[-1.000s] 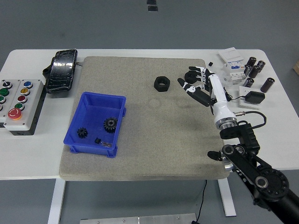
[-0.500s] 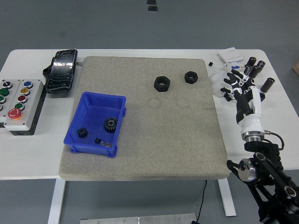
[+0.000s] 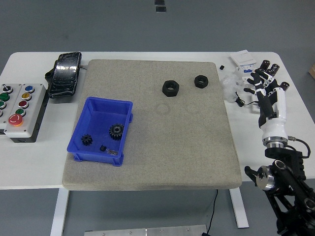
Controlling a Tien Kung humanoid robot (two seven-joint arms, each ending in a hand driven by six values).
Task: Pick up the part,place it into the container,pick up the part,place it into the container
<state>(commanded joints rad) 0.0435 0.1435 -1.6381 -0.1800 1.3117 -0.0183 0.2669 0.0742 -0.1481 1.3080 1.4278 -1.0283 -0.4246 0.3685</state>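
Two black hex nuts lie on the grey mat: a larger one (image 3: 170, 88) and a smaller one (image 3: 201, 80) to its right. A blue bin (image 3: 101, 130) at the mat's left holds two black gears (image 3: 116, 131) and a small black part. My right hand (image 3: 263, 81) is off the mat over the white table at the right, fingers spread and empty, well to the right of both nuts. My left arm is out of view.
A button box (image 3: 18, 109) and a black pedal (image 3: 64, 74) stand at the left. Black cylinders (image 3: 269, 70), a white box (image 3: 244, 61) and small white parts lie at the back right, close to my right hand. The grey mat (image 3: 162, 147) covers the table's middle.
My right hand has drawn back to the right, off the mat, uncovering the smaller nut it hid a second ago. Both nuts and the bin's contents stay put.
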